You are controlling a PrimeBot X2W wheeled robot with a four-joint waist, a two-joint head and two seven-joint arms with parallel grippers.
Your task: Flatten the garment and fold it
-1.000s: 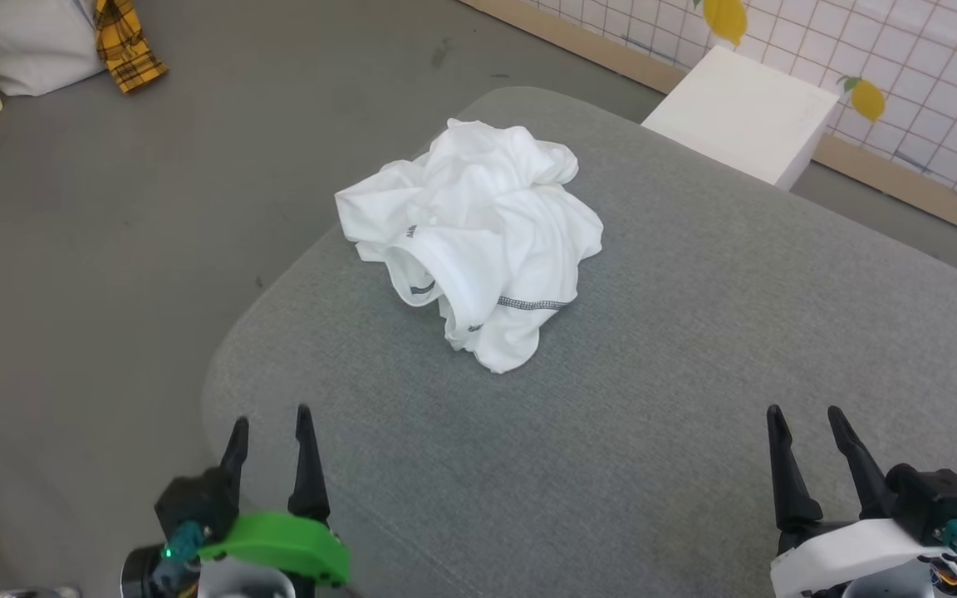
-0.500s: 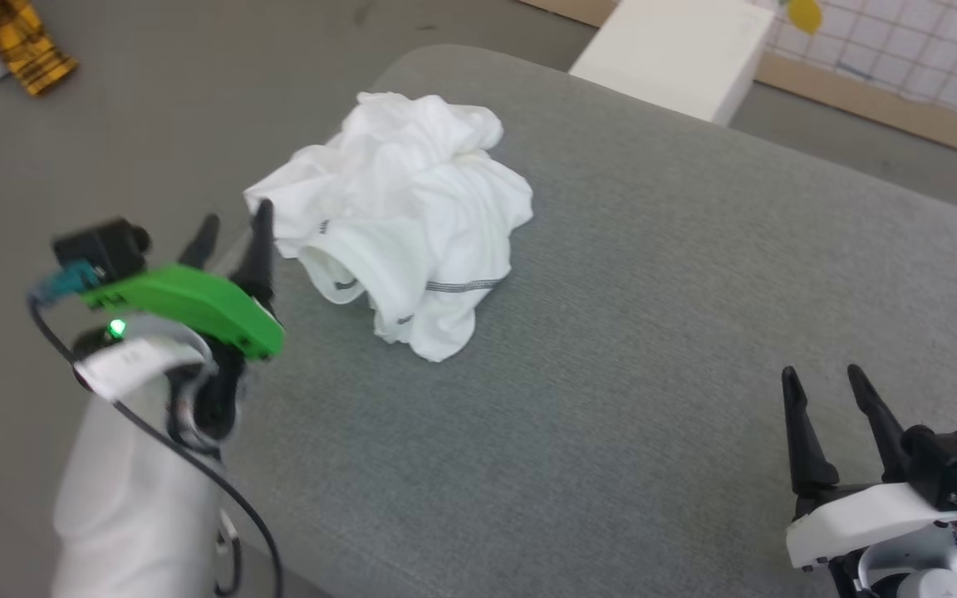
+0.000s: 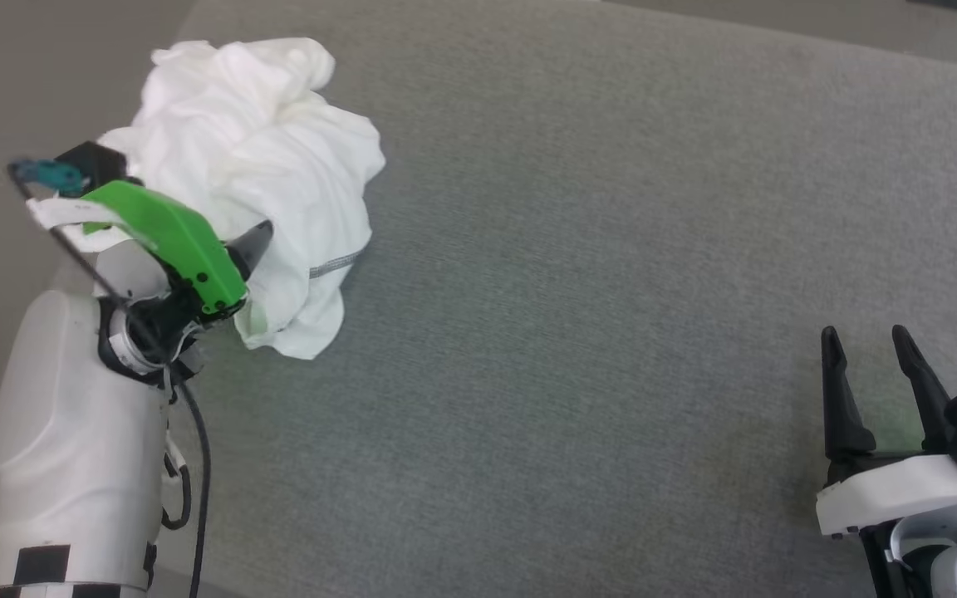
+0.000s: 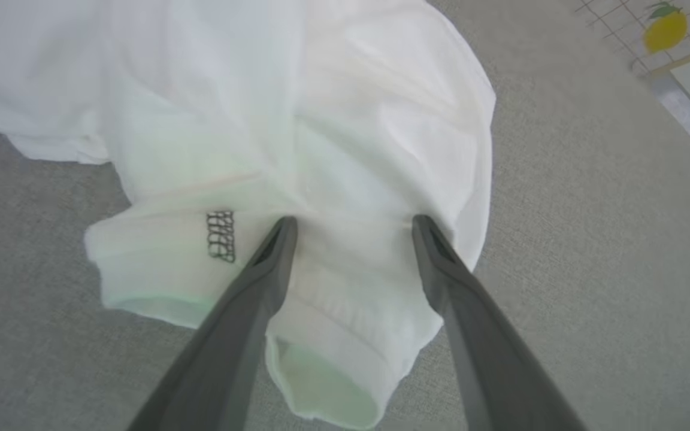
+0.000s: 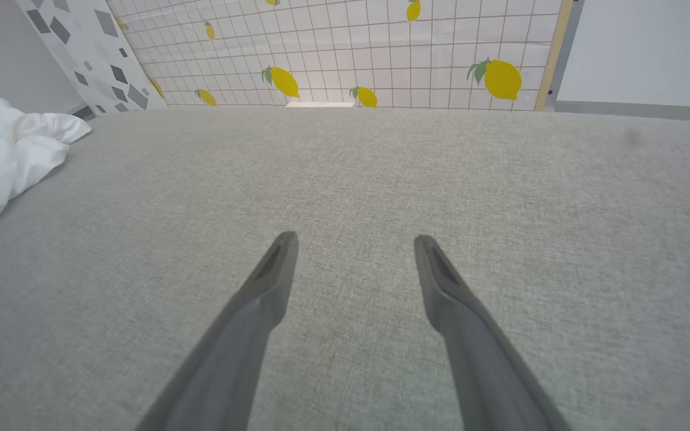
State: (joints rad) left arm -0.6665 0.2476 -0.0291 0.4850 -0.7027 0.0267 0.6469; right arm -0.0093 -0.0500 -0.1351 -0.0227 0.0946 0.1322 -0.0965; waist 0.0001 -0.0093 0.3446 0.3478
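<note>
Reaching for the bunched-up garment (image 3: 254, 133), the left gripper (image 4: 351, 221) is holding its two fingers wide apart. Both tips are still above a rolled edge of the white cloth. I think the fingers are standing open like this so the cloth can slip in before they pinch. Nothing is being pinched right now. A small patch of dark stitching (image 4: 221, 236) is sitting just to the left of the left finger. The rest of the garment is piling up in a soft heap ahead of the tips, so it is going to need a good pull to get flat.

The right gripper (image 3: 864, 334) is open too, with nothing between its fingers. It is hovering low over the bare grey cushion (image 3: 611, 249), and the garment is lying well away to its left. It is probably waiting there to leave room, ready to help with spreading the garment out.
</note>
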